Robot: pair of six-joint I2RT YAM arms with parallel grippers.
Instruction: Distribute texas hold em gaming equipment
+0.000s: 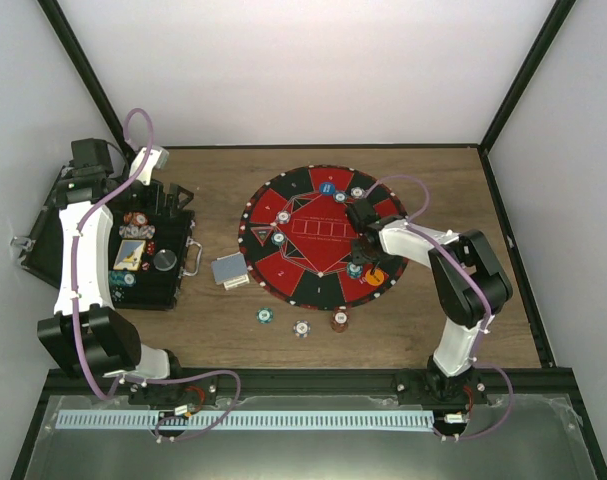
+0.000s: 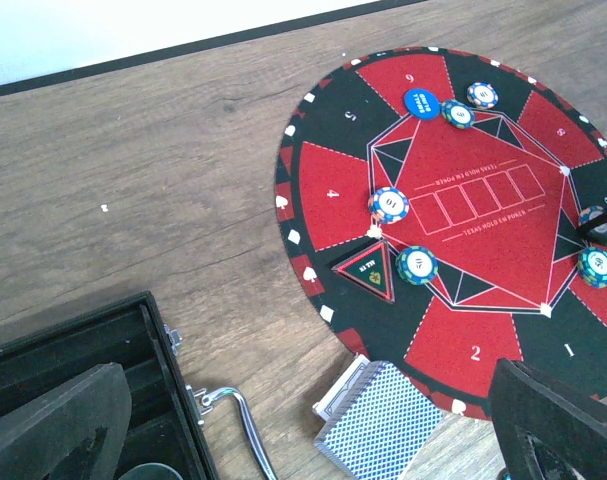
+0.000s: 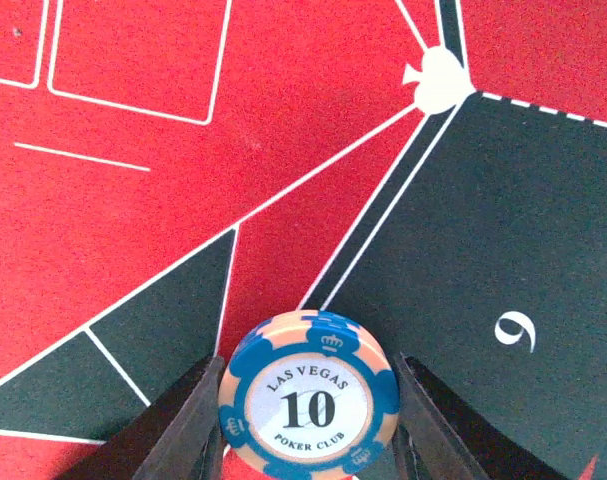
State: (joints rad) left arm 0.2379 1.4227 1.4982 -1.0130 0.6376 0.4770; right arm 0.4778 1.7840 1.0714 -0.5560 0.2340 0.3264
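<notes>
We find several chips (image 2: 389, 204) seated on the mat (image 2: 483, 330). The right gripper (image 3: 308, 430) grasps a 10 chip (image 3: 308, 400) and the left gripper (image 2: 303, 420) is spread empty. The cards (image 1: 229, 271) and three lower-centre chips (image 1: 301, 328) await distribution.

Our right gripper (image 3: 308, 425) pinches a blue-and-cream "10" poker chip (image 3: 308, 395), with the red-and-black mat (image 3: 133, 200) beyond our fingertips.

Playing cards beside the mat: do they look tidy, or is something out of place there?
They are untidy. The playing cards, on the bare table beside the mat, are not squared up: the stack has slid apart, and in the left wrist view lower cards stick out at its left side.
</notes>
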